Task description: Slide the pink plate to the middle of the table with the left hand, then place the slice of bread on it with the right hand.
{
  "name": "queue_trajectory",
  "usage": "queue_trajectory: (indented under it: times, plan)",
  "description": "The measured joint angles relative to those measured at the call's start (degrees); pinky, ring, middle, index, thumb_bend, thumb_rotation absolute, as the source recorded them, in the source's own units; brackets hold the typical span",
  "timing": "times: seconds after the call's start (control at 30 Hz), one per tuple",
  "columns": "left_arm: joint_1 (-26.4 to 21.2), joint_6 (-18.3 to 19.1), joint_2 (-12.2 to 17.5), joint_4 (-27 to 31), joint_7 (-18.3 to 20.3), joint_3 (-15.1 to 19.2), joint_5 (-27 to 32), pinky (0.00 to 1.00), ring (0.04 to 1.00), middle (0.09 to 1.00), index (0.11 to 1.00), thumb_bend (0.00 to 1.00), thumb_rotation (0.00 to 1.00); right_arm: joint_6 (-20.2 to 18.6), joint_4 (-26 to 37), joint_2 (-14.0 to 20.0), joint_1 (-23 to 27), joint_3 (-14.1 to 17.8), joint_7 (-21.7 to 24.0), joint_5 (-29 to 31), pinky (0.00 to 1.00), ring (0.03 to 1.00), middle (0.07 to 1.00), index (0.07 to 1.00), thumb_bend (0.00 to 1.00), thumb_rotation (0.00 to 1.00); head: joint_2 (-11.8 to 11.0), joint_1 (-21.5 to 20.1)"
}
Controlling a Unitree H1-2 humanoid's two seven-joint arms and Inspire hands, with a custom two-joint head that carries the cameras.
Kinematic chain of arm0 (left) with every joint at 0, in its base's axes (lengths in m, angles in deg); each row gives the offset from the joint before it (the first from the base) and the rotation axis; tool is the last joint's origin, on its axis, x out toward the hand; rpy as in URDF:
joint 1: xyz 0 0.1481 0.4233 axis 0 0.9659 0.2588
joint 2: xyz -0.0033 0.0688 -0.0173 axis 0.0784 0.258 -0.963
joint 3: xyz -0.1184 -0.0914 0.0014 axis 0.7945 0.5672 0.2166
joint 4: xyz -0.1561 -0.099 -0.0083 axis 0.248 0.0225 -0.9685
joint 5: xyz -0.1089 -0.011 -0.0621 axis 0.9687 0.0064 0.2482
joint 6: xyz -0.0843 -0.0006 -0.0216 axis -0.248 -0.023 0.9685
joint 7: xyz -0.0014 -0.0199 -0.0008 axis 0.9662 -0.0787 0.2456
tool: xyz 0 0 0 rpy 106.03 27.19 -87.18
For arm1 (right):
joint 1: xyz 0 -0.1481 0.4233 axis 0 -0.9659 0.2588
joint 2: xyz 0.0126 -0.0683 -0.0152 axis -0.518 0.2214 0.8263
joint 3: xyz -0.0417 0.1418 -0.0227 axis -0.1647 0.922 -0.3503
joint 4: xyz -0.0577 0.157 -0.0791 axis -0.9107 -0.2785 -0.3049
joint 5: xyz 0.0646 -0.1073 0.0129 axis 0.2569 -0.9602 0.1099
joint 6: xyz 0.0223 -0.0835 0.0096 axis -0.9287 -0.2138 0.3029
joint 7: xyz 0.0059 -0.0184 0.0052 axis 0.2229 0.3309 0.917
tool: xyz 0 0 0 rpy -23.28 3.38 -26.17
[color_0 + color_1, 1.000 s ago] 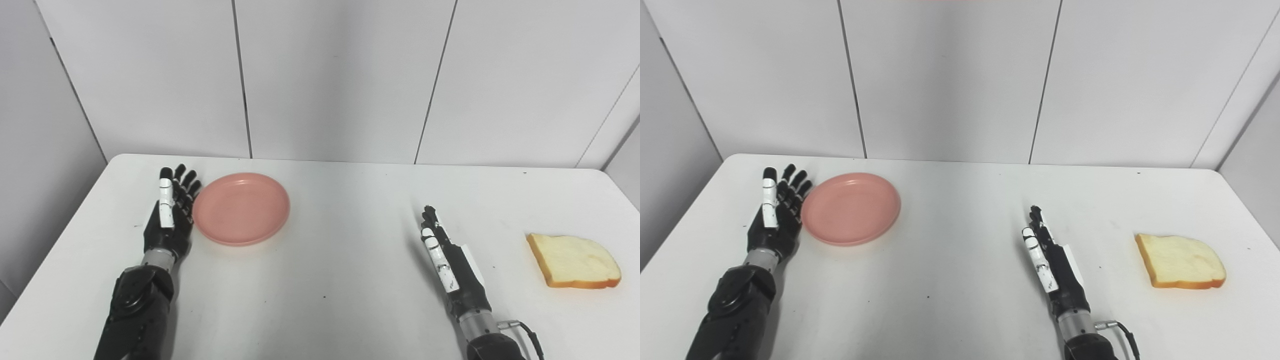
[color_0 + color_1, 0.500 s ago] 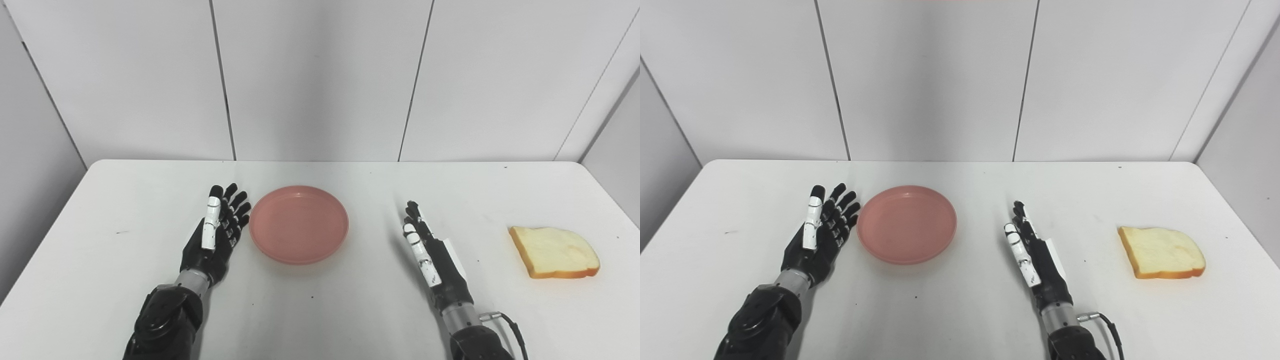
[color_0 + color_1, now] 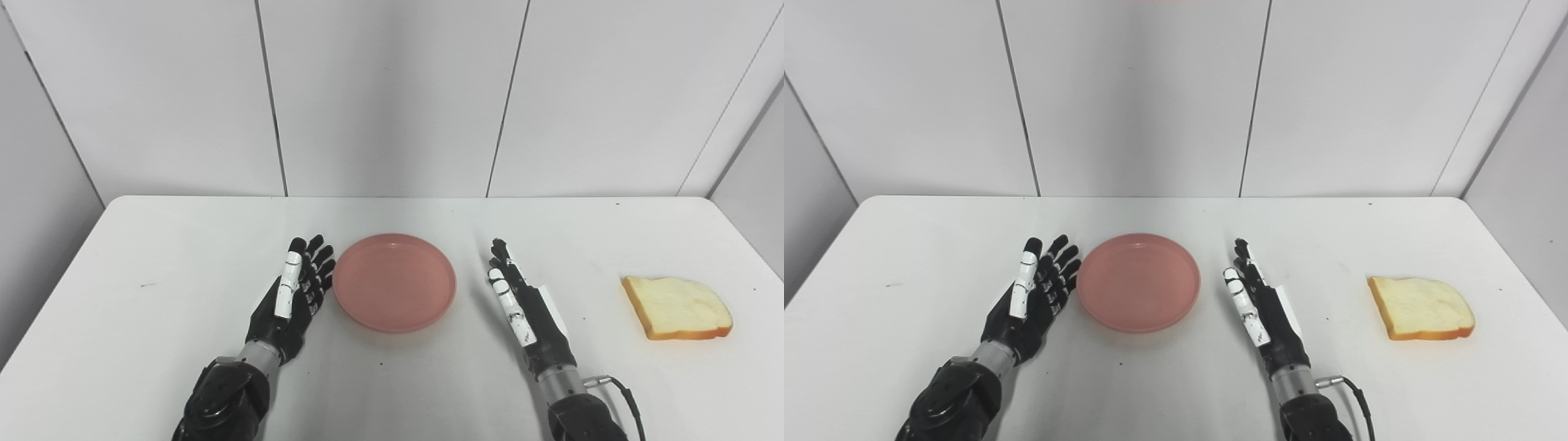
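A: Right, the pink plate (image 3: 395, 282) sits near the middle of the white counter (image 3: 122, 294), squarely between the two hands.

B: And the left robot hand (image 3: 293, 300) lies just beside its left rim, fingers (image 3: 320, 269) spread flat and gripping nothing. Whether the fingertips touch the rim, I cannot tell.

A: The right robot hand (image 3: 522, 303) stands on edge just right of the plate, fingers straight and apart, empty.

B: The slice of bread (image 3: 677, 298) lies flat on the counter, well apart from that hand, out to its right.
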Motion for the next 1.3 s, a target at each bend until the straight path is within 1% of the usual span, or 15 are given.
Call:
queue_trajectory:
  times: [0.17,0.27,0.6,0.7,0.8,0.83,0.9,1.0,1.03,1.07,1.13,1.17,1.2,1.27,1.3]
  plan:
    - [-0.01,-0.04,0.13,-0.17,0.75,-0.07,-0.12,1.00,1.000,1.000,1.000,0.74,1.00,-0.02,0.02,-0.01,0.01,0.09,0.00,0.23,0.94,0.969,0.986,0.988,0.26,1.00,0.18,0.00]
    - [-0.01,-0.09,0.14,-0.21,0.83,-0.08,-0.12,1.00,1.000,1.000,1.000,0.74,1.00,-0.02,0.09,-0.02,0.01,0.09,0.01,0.43,0.94,0.975,0.992,0.992,0.26,1.00,0.52,-0.17]
    - [-0.01,-0.08,0.14,-0.21,0.86,-0.27,-0.54,1.00,0.991,0.997,1.000,0.75,1.00,-0.06,1.23,0.07,0.02,0.14,0.01,0.40,0.95,0.980,0.996,0.996,0.28,1.00,0.53,-0.79]
    - [-0.01,-0.06,0.14,-0.19,0.86,-0.31,-0.68,1.00,0.991,0.995,1.000,0.75,1.00,-1.20,2.10,0.13,0.02,0.35,0.01,0.39,0.96,0.990,1.000,0.998,0.33,1.00,0.53,-0.88]
    - [-0.01,-0.08,0.13,-0.19,0.86,-0.32,-0.69,1.00,0.993,0.996,1.000,0.75,1.00,-2.49,3.60,0.69,0.05,0.45,0.22,0.45,0.98,0.999,1.000,1.000,0.40,1.00,0.26,-1.41]
    - [-0.01,-0.08,0.14,-0.20,0.86,-0.32,-0.70,1.00,0.993,0.995,1.000,0.75,1.00,-2.66,3.98,0.94,0.16,0.59,0.33,0.52,0.98,1.000,1.000,1.000,0.45,1.00,0.26,-1.41]
    - [0.00,-0.09,0.15,-0.21,0.86,-0.44,-0.81,1.00,0.993,0.994,1.000,0.75,1.00,-4.21,5.28,1.41,0.47,1.23,0.48,0.69,0.99,1.000,1.000,0.999,0.53,1.00,-0.96,-2.81]
    - [0.00,-0.62,0.28,-0.51,0.87,-0.77,-1.71,1.00,0.992,0.995,1.000,0.75,1.00,-4.50,6.26,2.29,1.65,2.34,0.33,0.66,1.00,1.000,1.000,1.000,0.56,0.99,-1.49,-3.43]
    - [0.00,-0.79,0.28,-0.69,0.89,-0.80,-1.77,1.00,0.993,0.995,1.000,0.75,1.00,-4.50,6.62,2.59,2.14,2.67,0.25,0.66,1.00,1.000,1.000,1.000,0.57,0.98,-2.02,-4.30]
    - [0.00,-1.01,0.28,-0.86,1.03,-0.80,-1.78,1.00,0.992,0.993,1.000,0.75,1.00,-4.53,7.28,2.77,2.57,3.06,0.13,0.69,0.99,0.999,1.000,0.998,0.59,0.96,-2.20,-4.48]
    - [0.01,-1.38,0.33,-1.21,1.24,-0.71,-1.75,1.00,0.997,0.997,1.000,0.76,1.00,-4.68,8.75,2.94,3.65,3.69,0.01,0.93,1.00,0.998,1.000,0.998,0.61,0.95,-3.51,-6.41]
    - [0.00,-1.57,0.32,-1.45,1.49,-0.56,-1.69,1.00,0.997,0.998,1.000,0.75,1.00,-4.88,9.46,3.05,4.13,3.85,0.01,1.01,0.99,0.996,1.000,0.999,0.62,0.94,-3.52,-6.42]
    - [0.00,-1.77,0.31,-1.78,1.77,-0.38,-1.65,1.00,0.997,0.997,1.000,0.75,1.00,-5.07,10.02,3.26,4.64,3.95,0.03,1.03,0.98,0.995,1.000,1.000,0.62,0.94,-4.21,-7.37]
    - [-0.04,-1.81,0.32,-1.92,1.93,-0.28,-1.65,1.00,0.995,0.995,1.000,0.75,1.00,-6.13,11.03,4.29,6.02,3.98,0.34,0.98,0.99,0.994,1.000,1.000,0.66,0.94,-4.22,-7.38]
    - [-0.04,-1.92,0.31,-1.99,1.96,-0.21,-1.65,1.00,0.994,0.995,1.000,0.75,1.00,-6.90,11.55,4.98,6.59,3.99,0.65,0.84,0.99,0.994,1.000,1.000,0.67,0.94,-4.83,-8.51]
